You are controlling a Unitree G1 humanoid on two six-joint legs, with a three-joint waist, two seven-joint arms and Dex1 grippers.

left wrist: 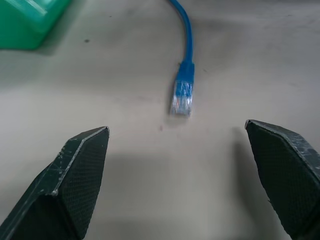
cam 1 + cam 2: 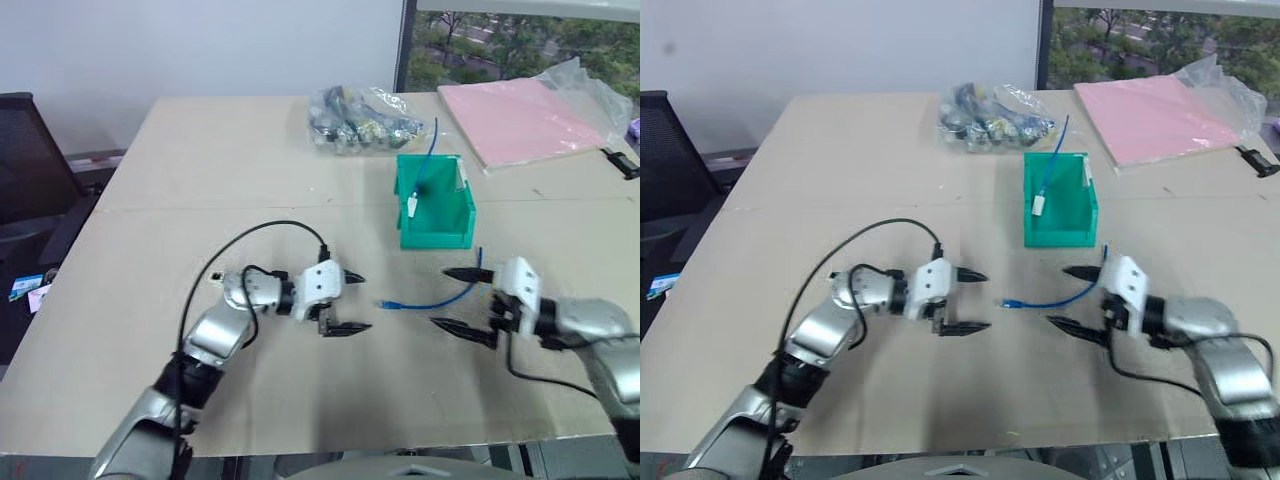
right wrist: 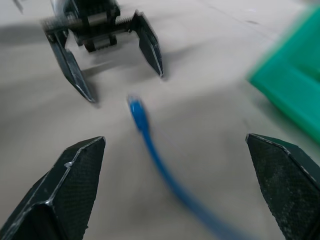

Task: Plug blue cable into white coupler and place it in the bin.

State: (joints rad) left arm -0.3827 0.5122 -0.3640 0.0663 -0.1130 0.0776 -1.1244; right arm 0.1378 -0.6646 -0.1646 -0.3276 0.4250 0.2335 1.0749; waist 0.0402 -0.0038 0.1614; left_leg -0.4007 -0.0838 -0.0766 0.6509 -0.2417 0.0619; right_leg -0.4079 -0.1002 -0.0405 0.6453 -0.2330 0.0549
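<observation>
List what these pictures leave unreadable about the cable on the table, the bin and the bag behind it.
- Blue cable: its far end runs behind the right gripper in the eye views; blurred in the right wrist view.
- Bin: its floor is hidden by its own walls; whether the white piece inside is plugged is too small to tell.
- Bag: contents a tangle, uncountable.

Large beige rectangular table [image 2: 200, 170] with a faint seam across the middle, matte top, evenly lit with soft shadows. Plain white wall [image 2: 200, 45] behind. Dark window frame post [image 2: 403, 45] at back right, glass window [image 2: 520, 40] beyond showing green trees in daylight. Black mesh office chair [image 2: 25, 160] at far left beside table edge. Clear crinkled plastic bag of mixed cables [image 2: 365, 120] near back centre. Pink flat sheet in clear plastic sleeve [image 2: 525, 120] at back right corner.
</observation>
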